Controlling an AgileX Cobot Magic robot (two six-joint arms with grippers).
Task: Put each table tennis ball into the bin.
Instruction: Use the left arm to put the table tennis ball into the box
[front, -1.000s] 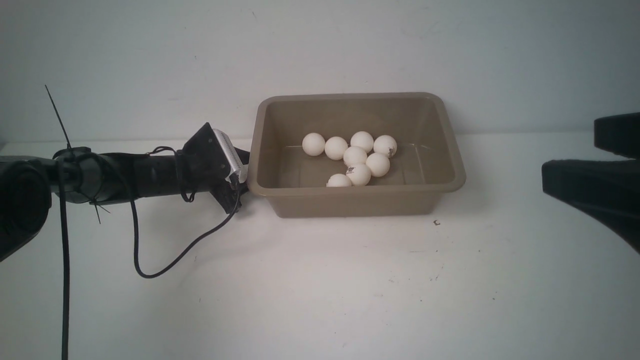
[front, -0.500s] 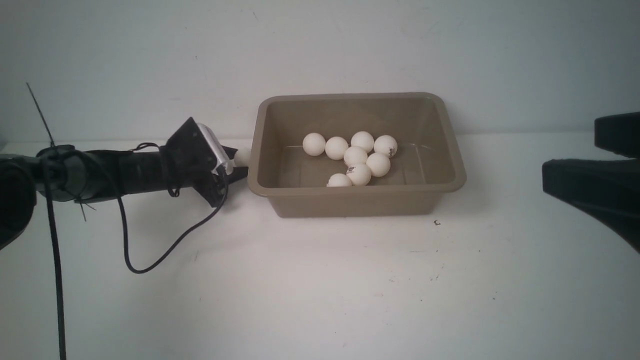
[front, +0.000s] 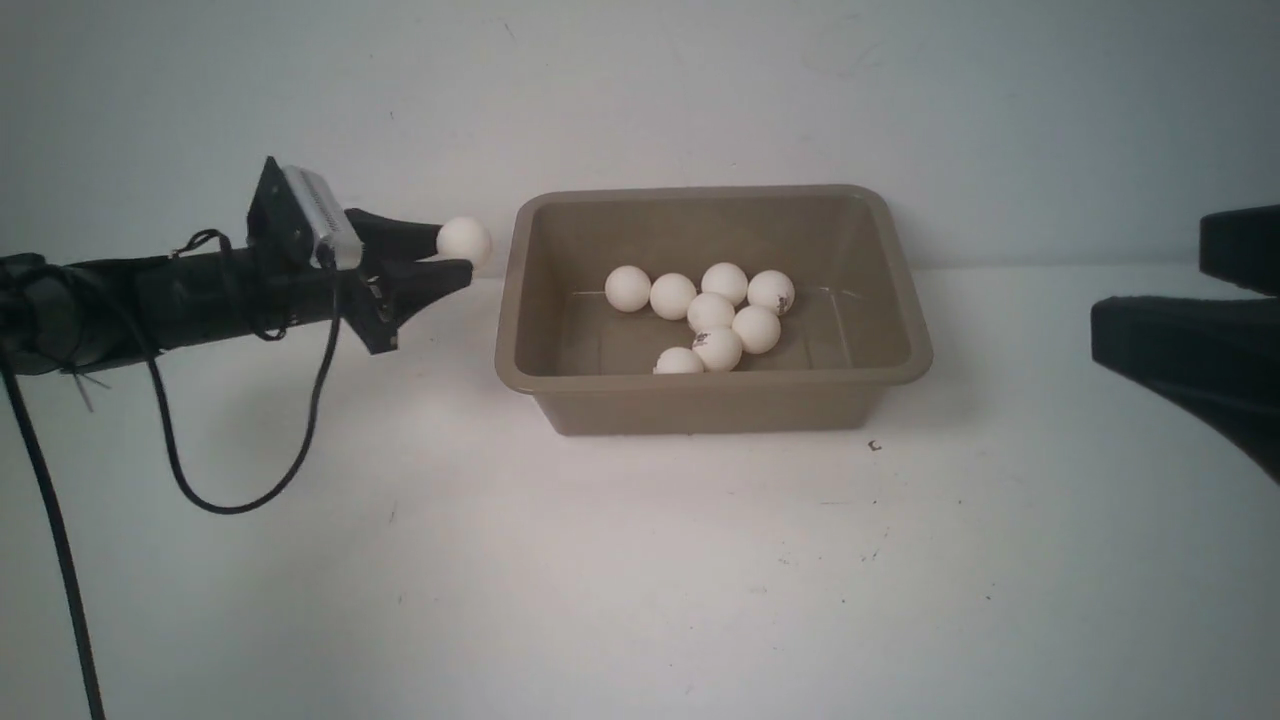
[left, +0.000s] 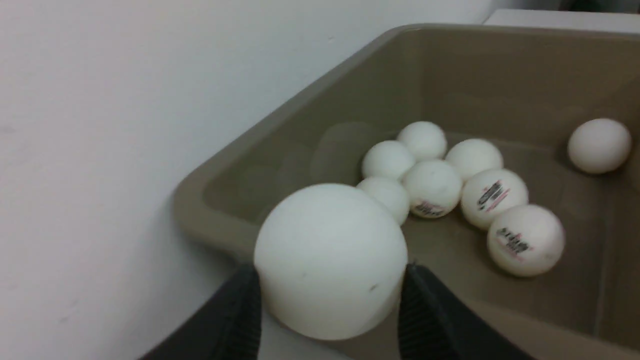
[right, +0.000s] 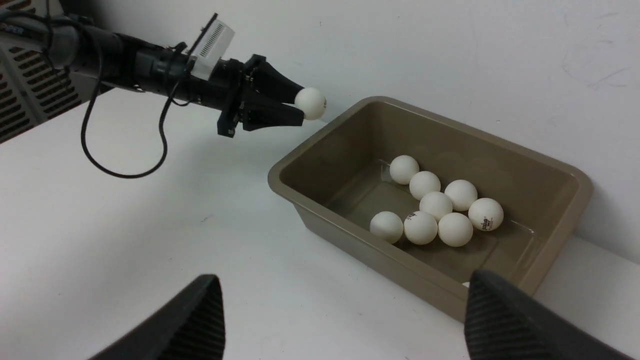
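Observation:
My left gripper (front: 455, 252) is shut on one white table tennis ball (front: 463, 242) and holds it in the air just left of the bin's left rim, at about rim height. The ball fills the gap between the jaws in the left wrist view (left: 330, 260). The taupe bin (front: 700, 380) stands at the back of the table and holds several white balls (front: 712, 312), some with dark logos. They also show in the right wrist view (right: 436, 205). My right gripper (right: 345, 325) is open and empty, off to the bin's right (front: 1145, 290).
The white table (front: 640, 560) runs up to a white wall close behind the bin. The left arm's black cable (front: 230, 500) loops down onto the table at the left. A tiny dark speck (front: 874, 445) lies in front of the bin.
My left gripper has risen from table level beside the bin's left wall up to rim height, carrying the ball, and has drawn back a little to the left. The right arm has barely moved.

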